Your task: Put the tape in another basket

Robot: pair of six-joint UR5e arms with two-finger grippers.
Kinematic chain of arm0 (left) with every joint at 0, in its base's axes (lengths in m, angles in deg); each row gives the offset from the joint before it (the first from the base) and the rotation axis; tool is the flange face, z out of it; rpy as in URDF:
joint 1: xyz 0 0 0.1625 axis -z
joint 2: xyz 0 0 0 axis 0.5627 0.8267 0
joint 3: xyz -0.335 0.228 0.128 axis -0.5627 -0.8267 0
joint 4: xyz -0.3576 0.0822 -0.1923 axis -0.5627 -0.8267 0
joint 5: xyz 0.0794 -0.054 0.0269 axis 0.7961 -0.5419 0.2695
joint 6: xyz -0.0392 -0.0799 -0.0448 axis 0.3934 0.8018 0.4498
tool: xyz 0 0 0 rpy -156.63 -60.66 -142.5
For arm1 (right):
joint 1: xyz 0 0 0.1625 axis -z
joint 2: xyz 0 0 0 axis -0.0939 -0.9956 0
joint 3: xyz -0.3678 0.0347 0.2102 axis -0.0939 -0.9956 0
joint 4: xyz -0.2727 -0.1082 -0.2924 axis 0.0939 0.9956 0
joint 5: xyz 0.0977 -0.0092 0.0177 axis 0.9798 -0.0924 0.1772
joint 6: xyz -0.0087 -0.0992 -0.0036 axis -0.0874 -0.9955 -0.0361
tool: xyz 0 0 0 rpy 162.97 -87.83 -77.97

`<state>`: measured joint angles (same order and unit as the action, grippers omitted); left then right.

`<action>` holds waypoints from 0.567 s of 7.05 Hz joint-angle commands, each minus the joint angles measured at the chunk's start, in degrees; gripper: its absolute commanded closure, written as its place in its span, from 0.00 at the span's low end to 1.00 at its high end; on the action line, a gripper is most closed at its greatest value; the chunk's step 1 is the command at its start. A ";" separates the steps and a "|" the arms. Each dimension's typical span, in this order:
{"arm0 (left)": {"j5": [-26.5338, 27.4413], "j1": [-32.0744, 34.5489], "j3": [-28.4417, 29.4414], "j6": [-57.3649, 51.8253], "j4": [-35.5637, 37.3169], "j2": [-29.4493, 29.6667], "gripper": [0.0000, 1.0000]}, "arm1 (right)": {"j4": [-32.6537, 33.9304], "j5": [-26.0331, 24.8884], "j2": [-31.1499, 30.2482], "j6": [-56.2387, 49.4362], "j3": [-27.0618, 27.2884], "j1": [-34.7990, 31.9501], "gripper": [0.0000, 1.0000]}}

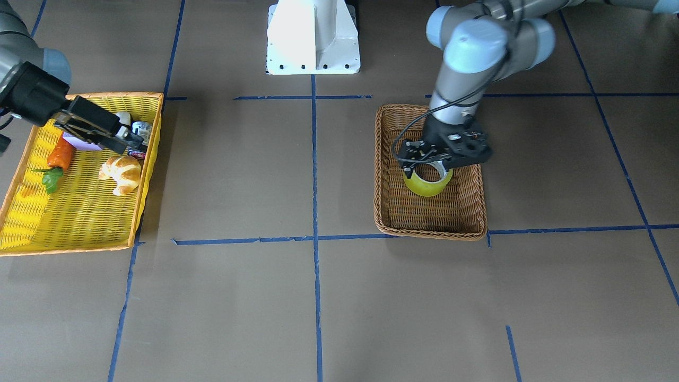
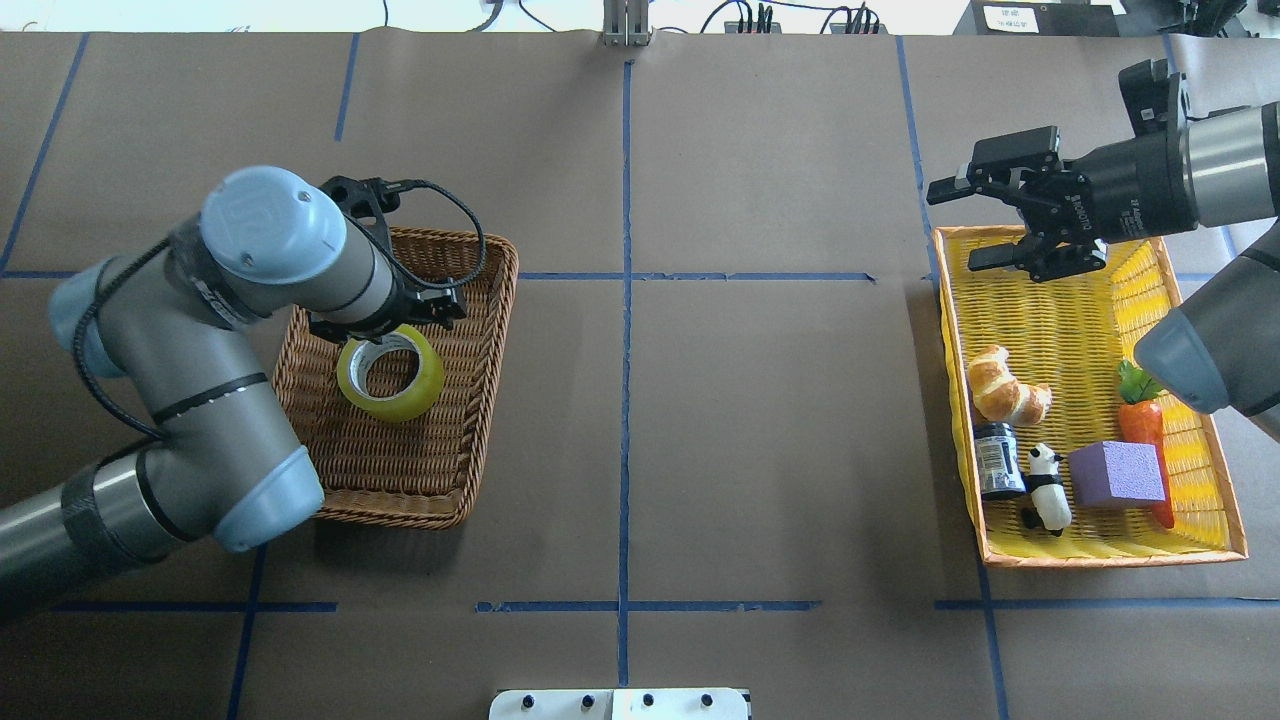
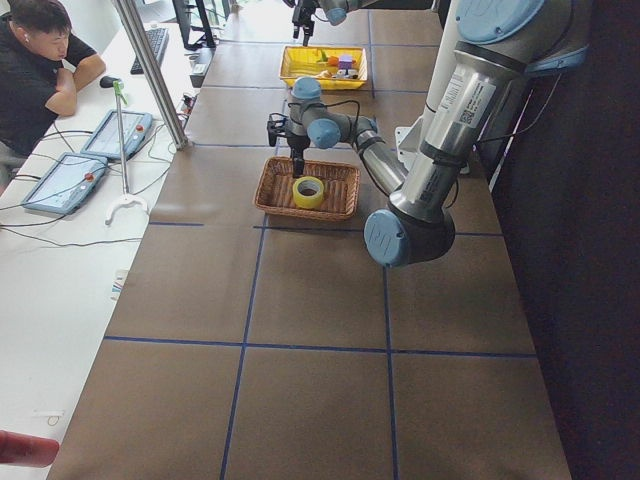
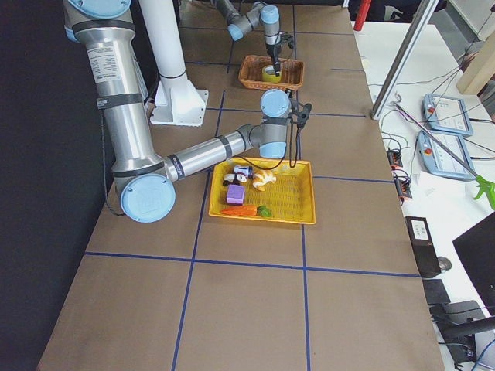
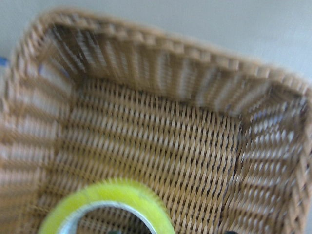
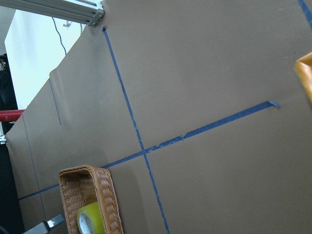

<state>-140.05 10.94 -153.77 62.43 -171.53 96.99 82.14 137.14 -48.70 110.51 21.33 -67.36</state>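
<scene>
The tape [image 2: 392,372], a roll of translucent yellow-green packing tape with a pale core, is inside the brown wicker basket [image 2: 400,508] at the left centre of the overhead frame. It lies in the basket's upper half, with its opening facing up and slightly tilted. The left jaws hang directly over its upper edge, pointing down from the left arm [image 2: 270,245], which bends in from the frame's lower left. The wrist body hides the fingertips. The blurred left wrist view shows only the roll's yellow rim at the bottom edge against the woven floor, but these jaws stand wide apart and do not have hold of the roll. Well apart from the basket, across the brown-paper tabletop [image 2: 750,420] with its blue tape lines, a yellow tray-basket with an orange rim [image 2: 1100,557] lies at the frame's right edge. It holds a croissant [image 2: 1005,385], a small dark can [image 2: 995,458], a panda figure [image 2: 1045,485], a purple block [image 2: 1117,473] and a carrot [image 2: 1140,420]. The right jaws, on the right arm [image 2: 1200,170], hover over the tray's upper left corner, spread wide with nothing between them.
</scene>
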 commanded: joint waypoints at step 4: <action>-17.78 36.24 6.19 -61.16 6.99 -11.86 0.00 | 26.52 0.16 -6.09 -46.03 0.49 -10.77 0.00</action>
<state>-156.05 40.02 -153.25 15.07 -166.08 85.48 103.56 137.65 -52.16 77.21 21.79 -75.20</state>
